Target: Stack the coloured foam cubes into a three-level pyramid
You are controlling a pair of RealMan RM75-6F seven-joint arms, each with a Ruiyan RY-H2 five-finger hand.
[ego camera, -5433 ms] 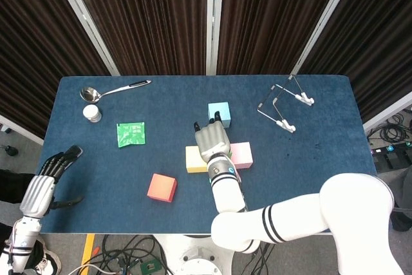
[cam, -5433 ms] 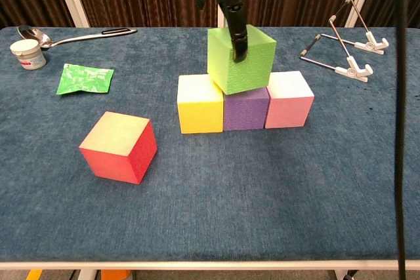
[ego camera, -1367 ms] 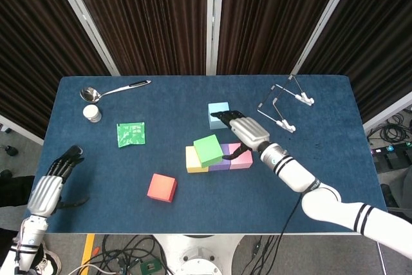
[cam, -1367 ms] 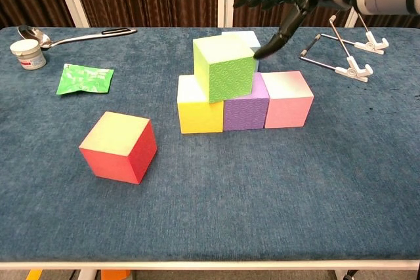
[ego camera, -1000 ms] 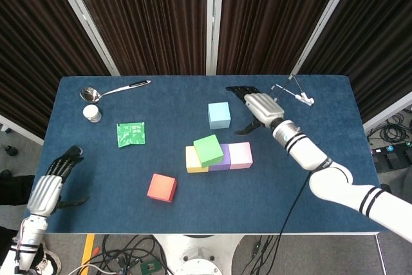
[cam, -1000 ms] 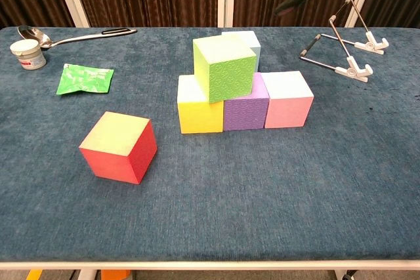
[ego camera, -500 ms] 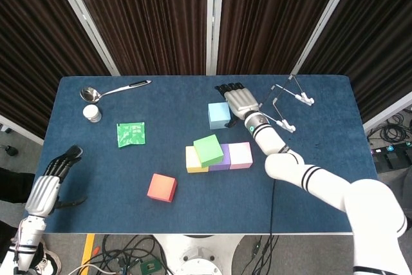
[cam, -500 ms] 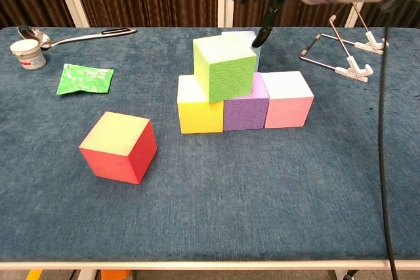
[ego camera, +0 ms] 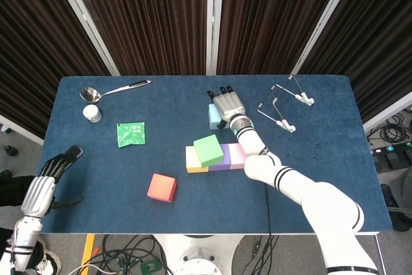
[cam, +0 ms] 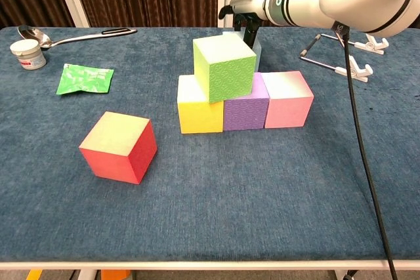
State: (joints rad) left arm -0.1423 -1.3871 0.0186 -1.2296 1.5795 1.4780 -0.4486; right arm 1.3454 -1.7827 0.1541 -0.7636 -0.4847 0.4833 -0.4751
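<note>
While the right hand (ego camera: 226, 105) reaches over the light blue cube (ego camera: 215, 117) at the back of the bench (ego camera: 322, 159), its fingers (cam: 251, 25) reach past the cube's back edge, the thumb at its front; whether they actually grip it I cannot tell. In front of that cube, a yellow cube (cam: 199, 106), a purple cube (cam: 247, 108) and a pink cube (cam: 289, 100) sit touching in a row. A green cube (cam: 224, 67) rests tilted on the yellow and purple ones. A red cube (cam: 119, 146) lies apart to the left. The left hand (ego camera: 40, 188) hangs off the bench's left edge, fingers loosely spread, holding nothing.
</note>
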